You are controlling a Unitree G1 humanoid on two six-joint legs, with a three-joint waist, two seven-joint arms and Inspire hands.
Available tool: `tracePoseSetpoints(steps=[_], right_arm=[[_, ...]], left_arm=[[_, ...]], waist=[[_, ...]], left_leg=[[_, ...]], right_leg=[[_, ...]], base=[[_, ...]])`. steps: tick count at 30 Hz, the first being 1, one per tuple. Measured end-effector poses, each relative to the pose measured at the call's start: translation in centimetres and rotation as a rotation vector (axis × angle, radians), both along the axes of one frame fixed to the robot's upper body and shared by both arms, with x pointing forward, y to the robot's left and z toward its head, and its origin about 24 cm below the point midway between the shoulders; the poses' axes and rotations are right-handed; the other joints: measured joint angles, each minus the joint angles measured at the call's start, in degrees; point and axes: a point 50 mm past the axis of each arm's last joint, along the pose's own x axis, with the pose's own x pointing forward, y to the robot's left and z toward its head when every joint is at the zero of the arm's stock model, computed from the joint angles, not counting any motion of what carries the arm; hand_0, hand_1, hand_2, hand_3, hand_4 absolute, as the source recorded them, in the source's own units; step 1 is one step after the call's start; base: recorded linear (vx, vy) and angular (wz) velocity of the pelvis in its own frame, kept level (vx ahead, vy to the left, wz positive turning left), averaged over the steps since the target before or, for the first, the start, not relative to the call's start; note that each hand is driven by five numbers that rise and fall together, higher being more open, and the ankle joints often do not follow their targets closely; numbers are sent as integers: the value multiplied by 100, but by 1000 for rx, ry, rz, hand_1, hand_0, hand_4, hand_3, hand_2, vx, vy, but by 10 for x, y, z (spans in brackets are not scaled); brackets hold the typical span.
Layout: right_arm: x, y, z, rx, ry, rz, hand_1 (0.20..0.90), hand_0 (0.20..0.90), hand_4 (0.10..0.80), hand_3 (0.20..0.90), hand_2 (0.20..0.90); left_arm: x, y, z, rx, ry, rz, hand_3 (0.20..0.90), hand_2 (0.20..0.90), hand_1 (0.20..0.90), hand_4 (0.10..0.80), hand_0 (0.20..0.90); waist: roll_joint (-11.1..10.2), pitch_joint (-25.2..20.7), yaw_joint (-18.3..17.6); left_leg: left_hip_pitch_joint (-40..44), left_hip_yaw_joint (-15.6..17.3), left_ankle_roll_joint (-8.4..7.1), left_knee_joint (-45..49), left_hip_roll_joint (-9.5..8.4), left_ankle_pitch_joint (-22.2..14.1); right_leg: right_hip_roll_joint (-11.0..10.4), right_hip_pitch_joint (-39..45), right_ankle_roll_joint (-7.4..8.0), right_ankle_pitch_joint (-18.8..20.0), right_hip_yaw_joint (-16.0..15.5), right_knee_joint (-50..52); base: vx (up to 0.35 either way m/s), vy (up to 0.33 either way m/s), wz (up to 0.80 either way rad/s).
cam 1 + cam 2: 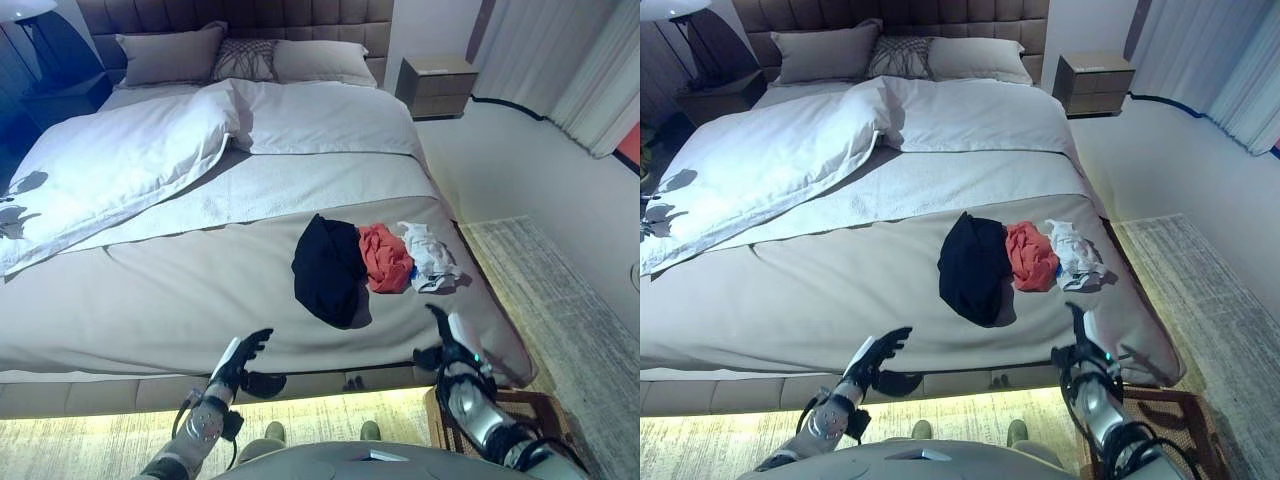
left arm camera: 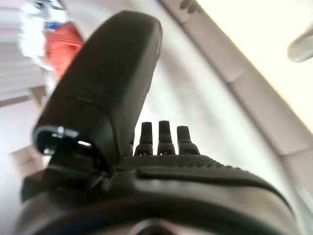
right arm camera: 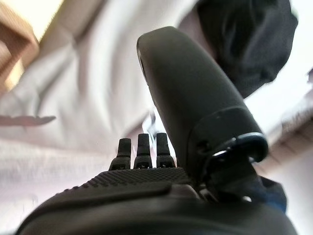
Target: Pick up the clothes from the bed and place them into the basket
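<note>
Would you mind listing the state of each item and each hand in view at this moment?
black garment: crumpled on the bed, not held
orange garment: crumpled, beside the black one
white garment: crumpled, beside the orange one near the bed's edge
basket: on the floor by the bed's corner, contents mostly hidden
left hand: open, empty, at the foot of the bed
right hand: open, empty, short of the clothes
white duvet: rumpled, folded back

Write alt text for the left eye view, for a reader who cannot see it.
Three garments, black, orange-red and white, lie bunched together near the bed's foot. Below them, the left hand and right hand hover open and empty; a basket sits lower right.
</note>
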Motion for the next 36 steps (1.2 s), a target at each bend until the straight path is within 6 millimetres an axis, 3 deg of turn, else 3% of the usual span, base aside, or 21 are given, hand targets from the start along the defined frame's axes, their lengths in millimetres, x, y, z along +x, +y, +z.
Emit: tracePoseSetpoints(steps=[2,4,8,11,12,15,16,22,27,36], right_arm=[[25,-9,20,-45,-78,-42,900,900,800,900,900],[60,-21,55,-96,-193,-82,900,900,800,900,900],[108,-30,116,-147,-371,-140,900,900,800,900,900],[124,-34,145,-166,-449,-166,900,900,800,900,900],[129,-35,154,-170,-467,-175,900,900,800,900,900],[137,-43,176,-178,-520,-202,900,900,800,900,900],[139,-52,190,-203,-548,-215,900,900,800,900,900],[136,-93,226,-280,-589,-337,900,900,800,900,900],[136,-108,256,-319,-630,-397,900,900,800,900,900],[134,-126,302,-319,-684,-524,900,900,800,900,900]], left_arm=[[19,-2,18,-33,-85,-27,900,900,900,800,900],[51,-7,45,-42,-195,-86,900,900,900,800,900],[91,-16,81,-94,-320,-99,900,900,900,800,900],[102,-23,97,-148,-375,-99,900,900,900,800,900],[104,-25,100,-163,-386,-103,900,900,900,800,900],[106,-28,108,-199,-408,-111,900,900,900,800,900],[108,-30,113,-203,-425,-128,900,900,900,800,900],[112,-29,132,-296,-474,-128,900,900,900,800,900],[111,-30,143,-338,-510,-134,900,900,900,800,900],[108,-37,170,-449,-603,-175,900,900,900,800,900]], waist=[[9,160,18],[36,510,18],[143,1299,55],[206,1717,68],[228,1861,74],[259,2168,108],[289,2301,116],[337,2483,276],[369,2561,343],[417,2592,362]], left_leg=[[-193,7,-6,46,0,7],[-656,-24,-50,287,-40,141],[-1146,-78,-121,645,-73,184],[-1422,-146,-162,890,-69,149],[-1505,-167,-169,1007,-72,107],[-1822,-201,-166,1449,-127,-58],[-1990,-220,-174,1651,-175,-144],[-2812,-339,-99,2584,-386,-464],[-3503,-430,-97,3276,-435,-673],[-4631,-525,-117,3975,-434,-784]], right_leg=[[2,-227,-3,3,4,93],[-8,-660,-95,95,0,286],[0,-1094,-173,169,-18,520],[3,-1338,-191,158,-37,749],[-1,-1417,-264,98,-51,886],[-69,-1838,-328,-203,-53,1551],[-135,-2081,-353,-365,-48,1932],[-385,-3036,-405,-910,-37,3264],[-442,-3712,-434,-1160,-22,3945],[-445,-4801,-475,-1204,-19,4580]], base=[[-212,-86,-5],[-220,-76,1],[-147,-64,1],[-19,-42,6],[-12,-37,5],[-34,-45,4],[-13,-77,15],[-50,-72,14],[-66,-85,7],[-46,-101,1]])
